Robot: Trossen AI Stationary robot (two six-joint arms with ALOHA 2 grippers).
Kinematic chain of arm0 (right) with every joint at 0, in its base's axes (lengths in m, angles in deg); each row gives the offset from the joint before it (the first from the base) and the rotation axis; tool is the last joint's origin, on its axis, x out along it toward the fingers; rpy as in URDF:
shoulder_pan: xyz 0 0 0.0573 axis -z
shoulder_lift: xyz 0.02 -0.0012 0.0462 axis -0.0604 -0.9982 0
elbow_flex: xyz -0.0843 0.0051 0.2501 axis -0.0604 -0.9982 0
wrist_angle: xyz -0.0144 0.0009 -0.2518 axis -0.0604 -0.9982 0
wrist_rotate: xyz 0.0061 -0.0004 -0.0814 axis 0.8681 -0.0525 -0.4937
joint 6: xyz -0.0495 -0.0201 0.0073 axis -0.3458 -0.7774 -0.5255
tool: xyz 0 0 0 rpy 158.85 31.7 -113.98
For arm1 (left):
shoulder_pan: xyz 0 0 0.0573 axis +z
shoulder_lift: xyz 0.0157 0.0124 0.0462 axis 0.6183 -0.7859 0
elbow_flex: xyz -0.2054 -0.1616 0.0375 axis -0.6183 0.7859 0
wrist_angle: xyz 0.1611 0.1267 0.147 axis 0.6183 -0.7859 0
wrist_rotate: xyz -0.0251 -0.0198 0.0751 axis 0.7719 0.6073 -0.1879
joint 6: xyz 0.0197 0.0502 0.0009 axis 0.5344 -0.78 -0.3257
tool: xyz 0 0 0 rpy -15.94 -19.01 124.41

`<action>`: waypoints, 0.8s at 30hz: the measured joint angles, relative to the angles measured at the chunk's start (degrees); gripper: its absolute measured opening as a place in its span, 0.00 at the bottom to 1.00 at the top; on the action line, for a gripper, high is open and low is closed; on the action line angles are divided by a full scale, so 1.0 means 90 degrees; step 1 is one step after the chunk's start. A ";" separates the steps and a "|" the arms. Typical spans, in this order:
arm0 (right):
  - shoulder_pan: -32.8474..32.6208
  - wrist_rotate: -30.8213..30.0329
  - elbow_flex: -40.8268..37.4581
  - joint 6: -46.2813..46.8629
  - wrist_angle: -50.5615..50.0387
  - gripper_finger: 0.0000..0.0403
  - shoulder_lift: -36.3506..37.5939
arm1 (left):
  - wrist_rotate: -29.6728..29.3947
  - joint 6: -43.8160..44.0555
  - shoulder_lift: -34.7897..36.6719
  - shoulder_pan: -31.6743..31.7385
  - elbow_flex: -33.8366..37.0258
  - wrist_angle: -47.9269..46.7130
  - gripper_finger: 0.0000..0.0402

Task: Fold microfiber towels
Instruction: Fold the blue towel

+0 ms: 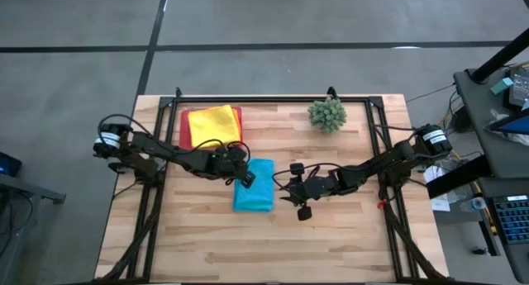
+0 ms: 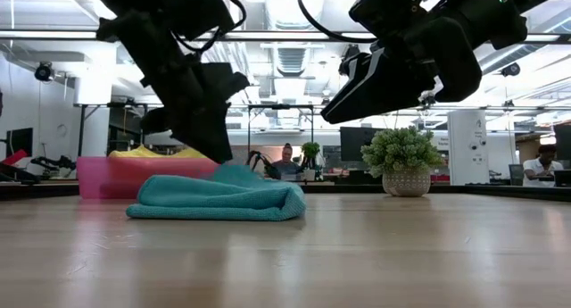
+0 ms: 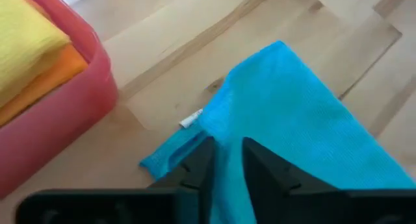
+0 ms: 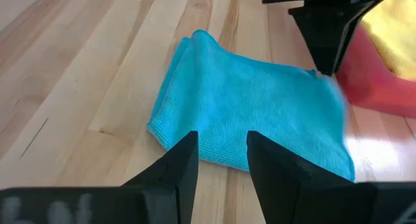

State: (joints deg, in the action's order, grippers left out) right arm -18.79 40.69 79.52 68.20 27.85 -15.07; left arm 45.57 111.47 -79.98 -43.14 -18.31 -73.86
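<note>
hidden: corner of turquoise towel (image 3: 286, 120) under left gripper (image 3: 225, 160), contact unclear | cut off: pink tray (image 3: 62, 130) and its yellow towel (image 3: 23, 45) and orange towel (image 3: 49, 78) beside that gripper | blurred: tray edge past right gripper (image 4: 221, 156) | people beyond table too small to tell
</note>
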 joint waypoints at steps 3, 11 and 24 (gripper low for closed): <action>0.0000 0.0000 -0.0014 0.0000 -0.0005 0.31 0.0000 | -0.0252 -0.0021 -0.0036 0.0000 0.0001 0.0009 0.24; 0.0000 0.0000 -0.0039 -0.0002 -0.0005 0.31 -0.0002 | -0.0475 0.0188 -0.0036 0.0111 0.0001 0.0022 0.39; 0.0000 0.0000 -0.0079 -0.0014 0.0002 0.31 -0.0005 | -0.0526 0.0571 -0.0729 0.0134 -0.0012 0.0075 0.39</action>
State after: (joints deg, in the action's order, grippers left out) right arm -18.79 40.69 78.80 68.07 27.86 -15.11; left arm 40.84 116.61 -86.54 -41.94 -18.41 -73.18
